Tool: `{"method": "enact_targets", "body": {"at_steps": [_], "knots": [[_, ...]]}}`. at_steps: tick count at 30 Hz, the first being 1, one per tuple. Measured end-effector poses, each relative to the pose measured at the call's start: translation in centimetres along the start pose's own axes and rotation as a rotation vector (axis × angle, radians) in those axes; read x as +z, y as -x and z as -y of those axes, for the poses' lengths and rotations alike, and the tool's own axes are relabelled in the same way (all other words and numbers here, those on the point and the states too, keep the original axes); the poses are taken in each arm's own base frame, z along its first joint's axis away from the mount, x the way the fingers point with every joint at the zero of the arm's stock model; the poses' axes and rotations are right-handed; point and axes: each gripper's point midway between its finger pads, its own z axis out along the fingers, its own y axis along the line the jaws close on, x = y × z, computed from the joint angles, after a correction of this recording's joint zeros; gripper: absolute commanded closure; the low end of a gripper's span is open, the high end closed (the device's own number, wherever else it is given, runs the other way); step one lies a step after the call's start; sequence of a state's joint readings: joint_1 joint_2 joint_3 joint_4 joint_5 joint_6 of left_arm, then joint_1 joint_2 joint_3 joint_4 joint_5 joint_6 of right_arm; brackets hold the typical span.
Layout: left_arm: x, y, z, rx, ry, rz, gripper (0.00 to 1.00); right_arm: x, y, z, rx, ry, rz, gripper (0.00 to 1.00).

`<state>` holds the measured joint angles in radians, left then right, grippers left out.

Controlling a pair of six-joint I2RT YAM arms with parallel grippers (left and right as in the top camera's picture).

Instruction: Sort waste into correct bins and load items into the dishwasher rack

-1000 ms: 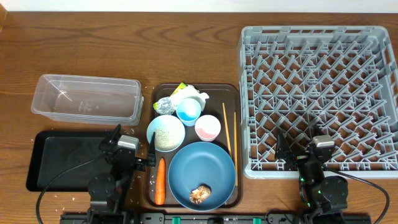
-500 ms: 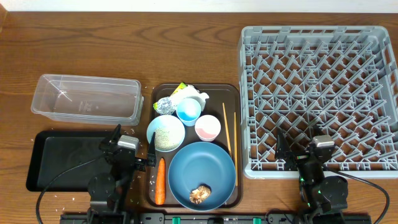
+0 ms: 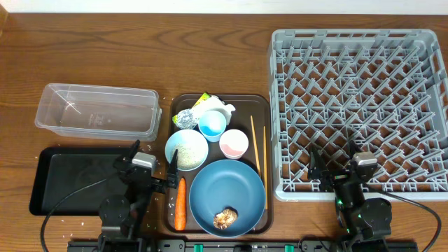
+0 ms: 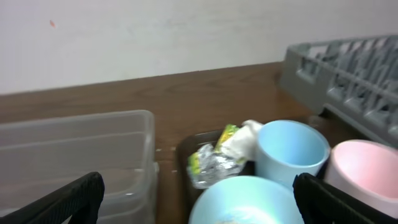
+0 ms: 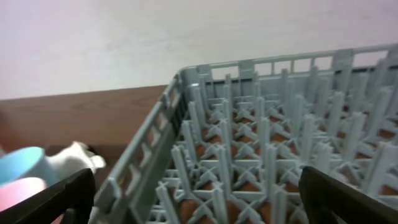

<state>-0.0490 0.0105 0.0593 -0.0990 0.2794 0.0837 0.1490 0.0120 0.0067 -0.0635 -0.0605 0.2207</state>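
Note:
On the brown serving tray (image 3: 260, 99) lie an orange carrot (image 3: 180, 203), a blue plate (image 3: 227, 187) with a brown food lump (image 3: 225, 218), a white bowl (image 3: 186, 149) of rice, a foil ball (image 3: 185, 120), a yellow-green wrapper (image 3: 202, 102), white paper scrap (image 3: 224, 110), a light-blue cup (image 3: 212, 124), a pinkish cup (image 3: 234, 144) and chopsticks (image 3: 255, 147). My left gripper (image 3: 150, 161) is open and empty just left of the bowl (image 4: 249, 202). My right gripper (image 3: 332, 164) is open and empty over the grey rack's (image 3: 360, 105) front edge (image 5: 186, 155).
A clear tub (image 3: 98, 112) stands at the left, and a black tray (image 3: 70, 178) lies in front of it beside my left arm. In the left wrist view the tub (image 4: 74, 155), foil ball (image 4: 211, 165) and both cups show ahead.
Both wrists have shifted very slightly. No object has moved and nothing was taken hold of.

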Motion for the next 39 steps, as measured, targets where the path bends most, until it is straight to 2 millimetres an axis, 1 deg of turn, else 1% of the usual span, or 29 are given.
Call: {"method": "enact_targets", "body": {"at_steps": [3, 6, 8, 10, 14, 16, 18, 21, 28, 30, 32, 34, 39], "knots": [[0.1, 0.4, 0.9, -0.072, -0.052, 0.021, 0.02, 0.0, -0.1, -1.0, 0.034, 0.056, -0.008, 0.01], [-0.1, 1.3, 2.3, -0.13, -0.139, 0.057, 0.02, -0.2, -0.1, -2.3, 0.051, 0.128, -0.025, 0.01], [-0.3, 2.0, 3.1, -0.153, -0.19, 0.07, 0.02, -0.5, 0.2, -3.0, 0.057, 0.163, -0.042, 0.01], [-0.8, 3.1, 3.7, -0.167, -0.223, 0.076, 0.02, -1.0, 1.3, -3.7, 0.056, 0.186, -0.043, 0.01], [-2.2, 7.2, 4.4, -0.184, -0.252, 0.074, 0.02, -2.2, 4.7, -5.0, 0.056, 0.211, -0.051, 0.01], [-2.8, 9.0, 4.6, -0.2, -0.254, 0.04, 0.02, -2.5, 6.1, -5.4, 0.061, 0.208, -0.081, 0.01], [-2.9, 9.9, 4.6, -0.233, -0.248, -0.032, 0.02, -2.4, 6.9, -5.6, 0.07, 0.198, -0.135, 0.01], [-2.1, 9.9, 4.4, -0.3, -0.229, -0.205, 0.02, -1.6, 7.6, -5.8, 0.091, 0.177, -0.247, 0.01], [1.3, 8.9, 3.8, -0.442, -0.182, -0.625, 0.02, 1.6, 9.5, -6.6, 0.127, 0.149, -0.488, 0.01], [2.7, 8.7, 3.9, -0.461, -0.185, -0.701, 0.02, 2.7, 10.1, -7.0, 0.132, 0.158, -0.529, 0.01], [4.1, 8.4, 3.9, -0.471, -0.19, -0.74, 0.02, 3.6, 10.5, -7.3, 0.138, 0.17, -0.559, 0.01], [5.2, 7.9, 4.1, -0.492, -0.205, -0.767, 0.02, 4.3, 10.3, -7.5, 0.147, 0.178, -0.583, 0.01], [8.3, 6.0, 4.3, -0.528, -0.231, -0.808, 0.02, 5.1, 8.1, -7.6, 0.175, 0.193, -0.676, 0.01]]}}
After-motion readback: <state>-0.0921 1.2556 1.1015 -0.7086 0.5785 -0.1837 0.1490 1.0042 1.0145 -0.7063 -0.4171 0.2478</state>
